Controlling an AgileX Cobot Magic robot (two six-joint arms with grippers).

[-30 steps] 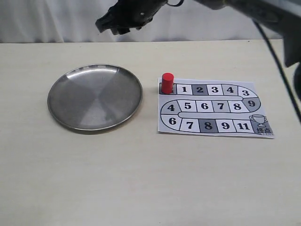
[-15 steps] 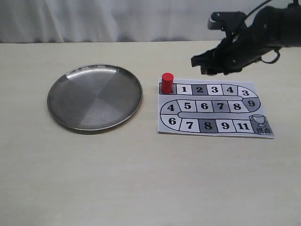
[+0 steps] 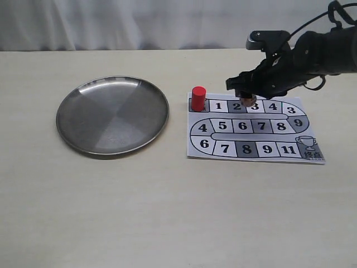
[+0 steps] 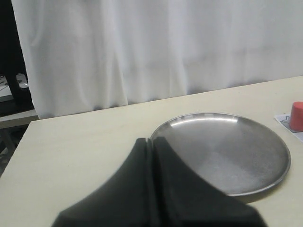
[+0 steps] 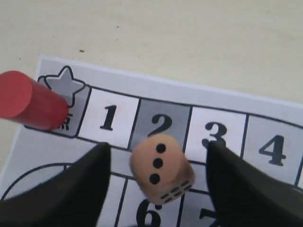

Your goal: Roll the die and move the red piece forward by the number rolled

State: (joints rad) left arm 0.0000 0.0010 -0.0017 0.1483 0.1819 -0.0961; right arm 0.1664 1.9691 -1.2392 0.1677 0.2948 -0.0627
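Note:
The red piece [image 3: 198, 98] stands upright on the star square at the start of the paper board [image 3: 290, 134]; it also shows in the right wrist view [image 5: 31, 100] and the left wrist view [image 4: 297, 116]. The tan die [image 5: 162, 168] is slightly blurred and shows three pips, over the board near squares 2 and 3. My right gripper [image 5: 157, 147] is open around it, with a gap on each side. From outside, the die [image 3: 249, 100] sits just under that gripper [image 3: 245, 89]. My left gripper [image 4: 152, 141] is shut with nothing in it.
A round steel plate [image 3: 72, 134] lies left of the board, with nothing in it; its rim [image 4: 265, 184] sits just past my left gripper. White curtains hang behind the table's far edge.
The right arm swung from above the plate's far side to the right and came down over the board. The die now shows beneath its open fingers.

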